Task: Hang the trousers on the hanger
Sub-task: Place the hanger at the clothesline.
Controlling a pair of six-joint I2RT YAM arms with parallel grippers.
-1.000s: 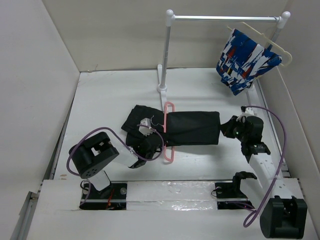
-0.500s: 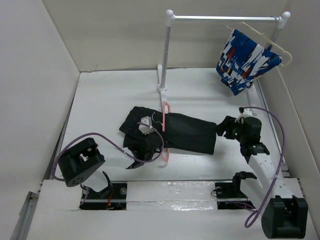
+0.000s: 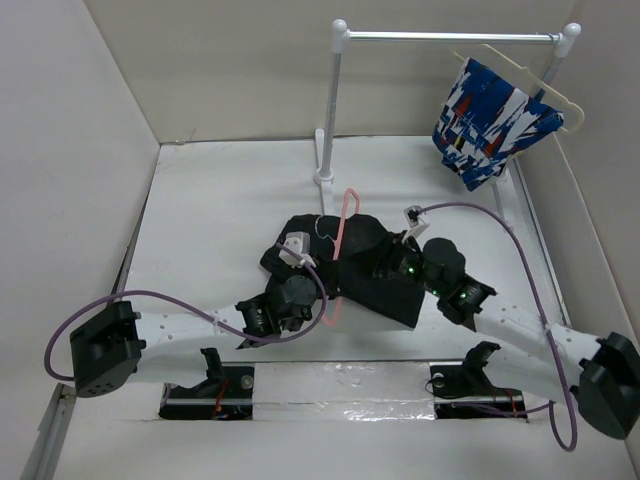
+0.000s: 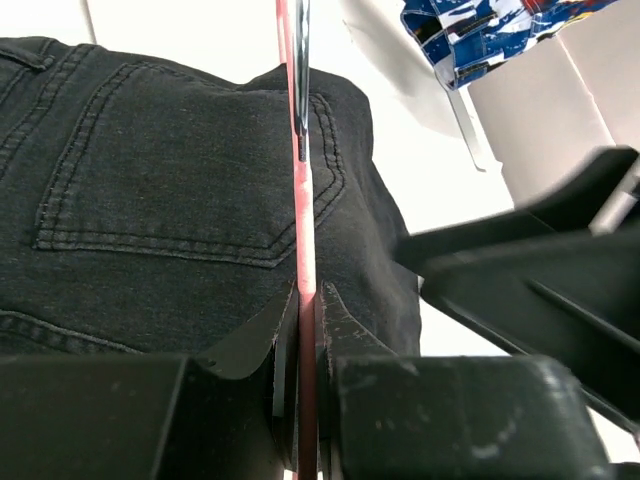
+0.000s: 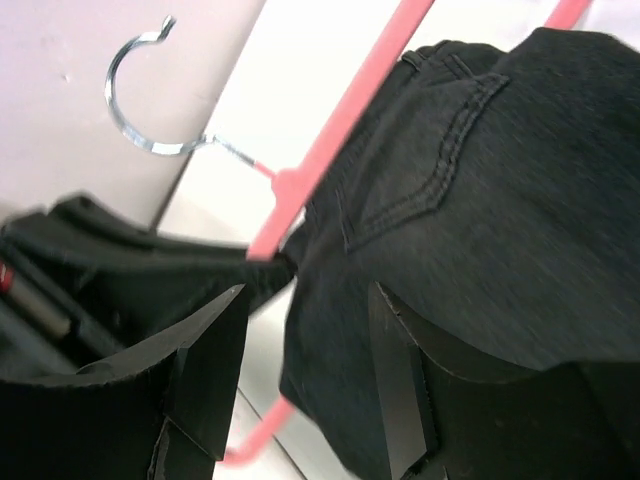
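Slippage is looming: left gripper (image 4: 303,300) is pinching the hanger (image 5: 340,120) tight while right gripper (image 5: 308,300), fingers spread beside the trousers (image 5: 500,180), is holding nothing, so they could slide off.

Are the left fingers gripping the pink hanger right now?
Yes, the left fingers are shut on the hanger, with the trousers draped just beyond.

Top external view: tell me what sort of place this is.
Probably a robot lab enclosure for clothes hanging: plain white walls around a white table, a white garment rail, a blue-white-red patterned garment hanging there.
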